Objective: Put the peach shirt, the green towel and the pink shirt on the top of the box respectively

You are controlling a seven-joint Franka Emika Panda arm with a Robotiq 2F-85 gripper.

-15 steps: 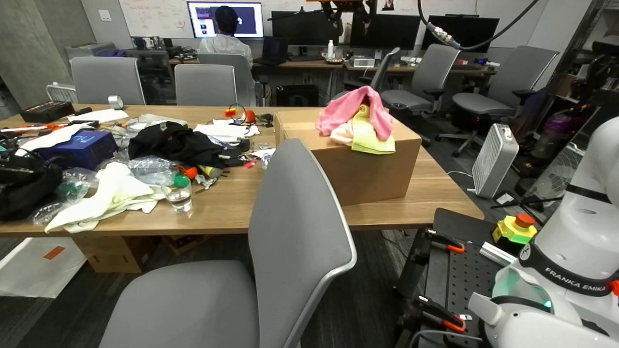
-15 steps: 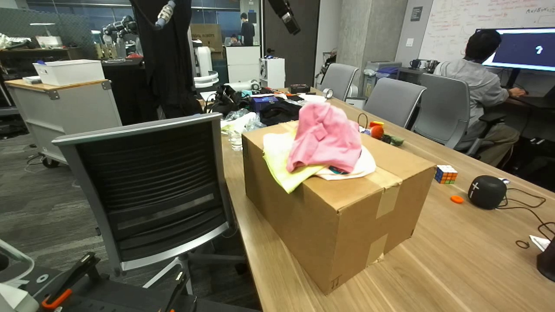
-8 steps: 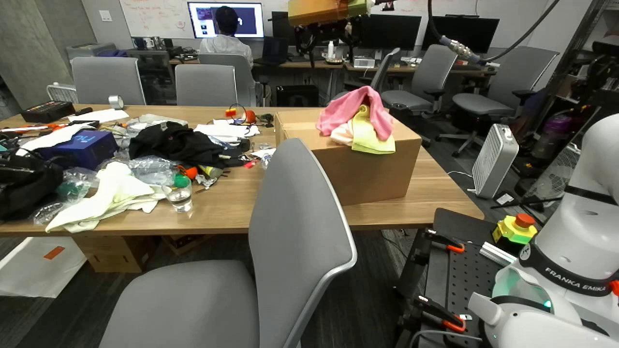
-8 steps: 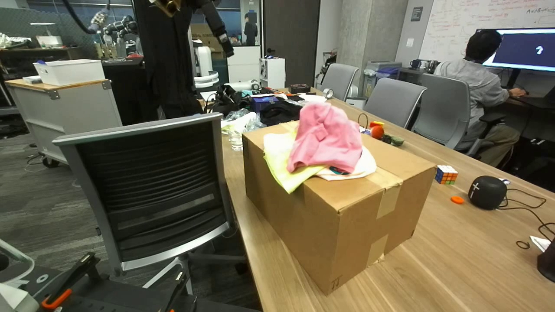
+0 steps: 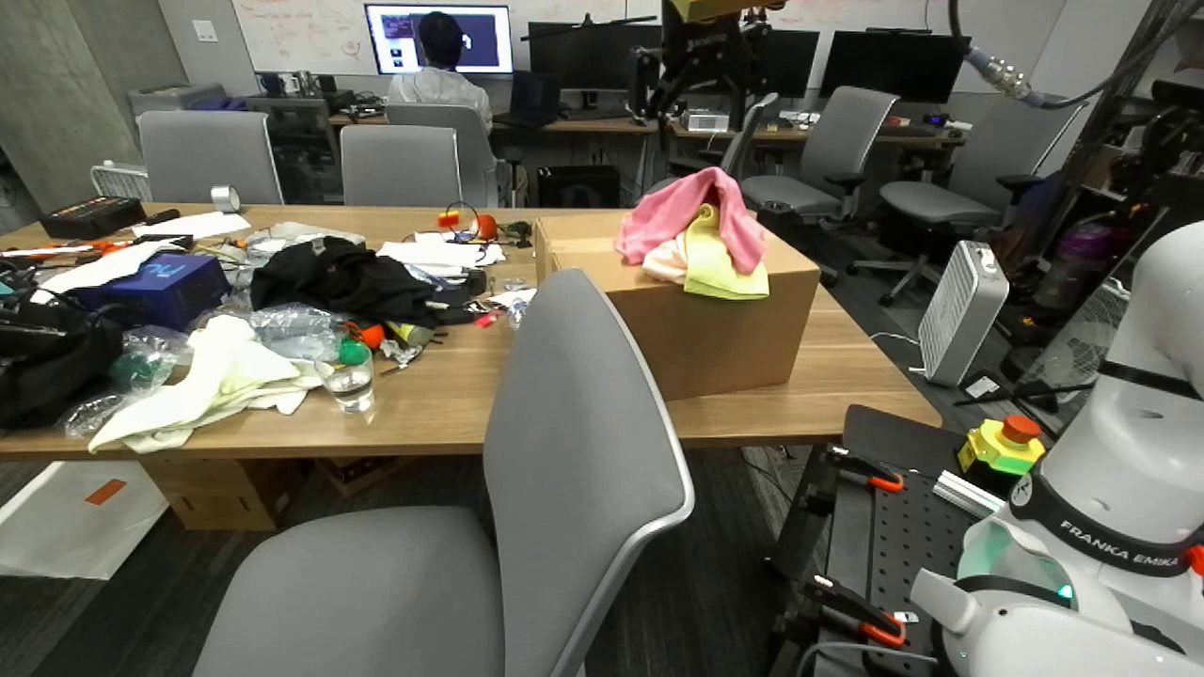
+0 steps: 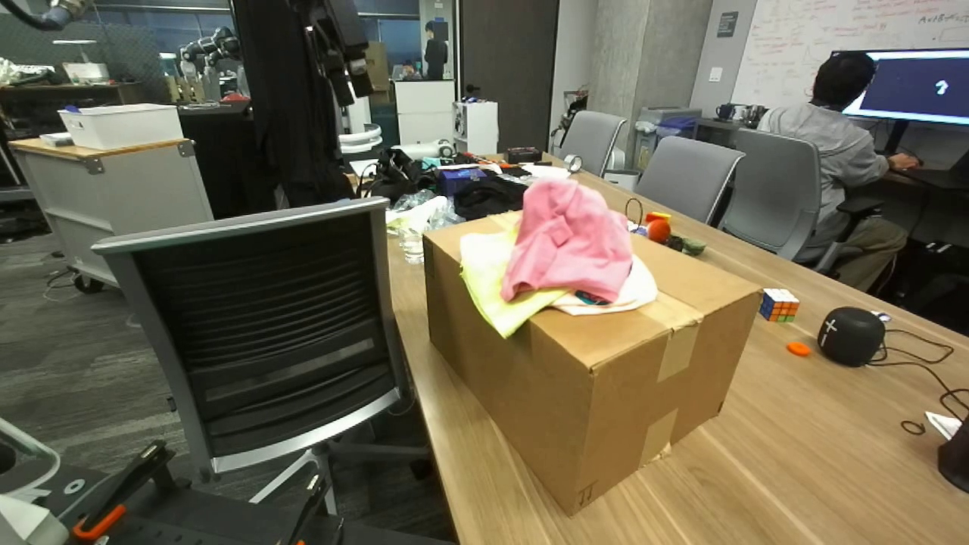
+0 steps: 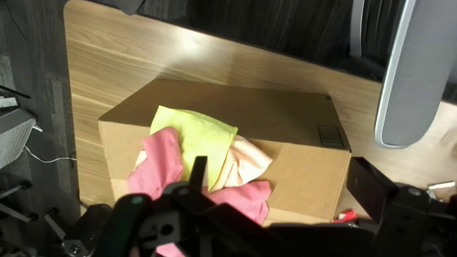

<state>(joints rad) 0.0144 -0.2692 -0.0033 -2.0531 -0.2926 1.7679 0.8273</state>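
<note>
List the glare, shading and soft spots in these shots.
Wrist view: bright glare on the table, the box darker on its side than on top, the pincer dark and soft-edged; in an exterior view, the pale cloth looks nearly washed out; in an exterior view, the pincer partly merges with the black drape.

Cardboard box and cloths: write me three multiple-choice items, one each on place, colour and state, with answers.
1. Relative to the box, the pink shirt lies:
A) beside
B) on top
C) underneath

2. What colour is the towel?
A) blue
B) black
C) yellow-green

3. The fingers are:
A) apart, holding nothing
B) touching
C) clamped on the towel

1 B: both exterior views show it heaped there.
2 C: the wrist view shows lime cloth.
3 A: that view shows them spread wide.
</note>
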